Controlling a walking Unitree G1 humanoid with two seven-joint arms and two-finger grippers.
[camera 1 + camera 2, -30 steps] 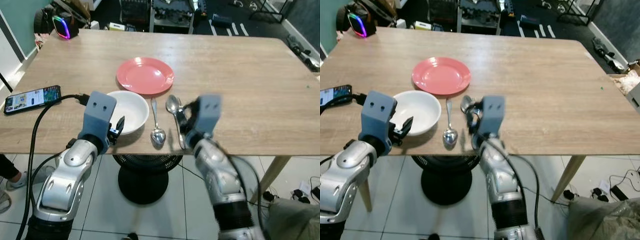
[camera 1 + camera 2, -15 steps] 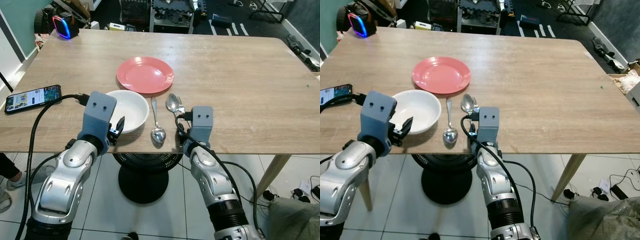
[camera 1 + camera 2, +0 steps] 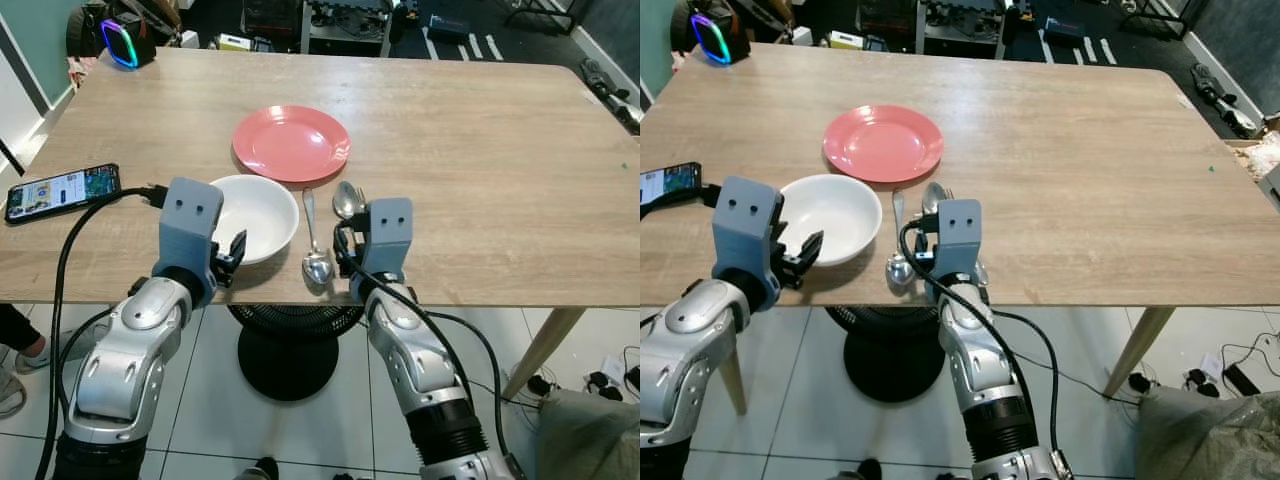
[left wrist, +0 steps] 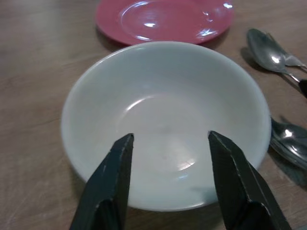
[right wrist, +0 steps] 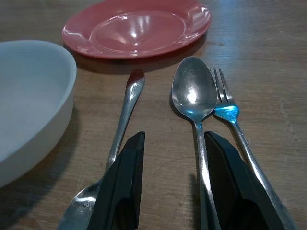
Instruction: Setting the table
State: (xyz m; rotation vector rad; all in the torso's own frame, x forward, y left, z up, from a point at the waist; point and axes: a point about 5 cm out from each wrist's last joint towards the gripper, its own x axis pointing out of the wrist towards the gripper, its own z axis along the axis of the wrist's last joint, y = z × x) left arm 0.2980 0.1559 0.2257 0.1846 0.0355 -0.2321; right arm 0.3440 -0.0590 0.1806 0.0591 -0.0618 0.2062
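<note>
Left tool [image 4: 168, 143] sits at the near edge of the tabletop [image 3: 500, 140] with its two black fingers [image 4: 117, 163] spread apart, aimed at the near rim of the white bowl [image 3: 255, 215] without touching it. Right tool [image 5: 170, 143] rests low over the tabletop just beside the bowl, its fingers also spread, with bare wood showing between them. One finger lies close beside the handle of a spoon [image 3: 314, 245] that rests with its bowl end toward the table edge and its handle tip toward the pink plate [image 3: 291, 143]. The other finger lies against or just beside the handle of a second spoon [image 5: 194, 93], which points the opposite way, its bowl end toward the plate; whether the finger actually touches that handle cannot be told. A fork [image 5: 228, 108] lies tight against this second spoon on its far side, tines toward the plate. The pink plate sits just beyond the bowl, near the middle of the tabletop, and the bowl's far rim comes close to the plate's edge. A phone [image 3: 62, 191] with a lit screen lies at the robot's left edge of the tabletop, with a black cable [image 3: 70, 260] running from the left tool down past the left arm.
</note>
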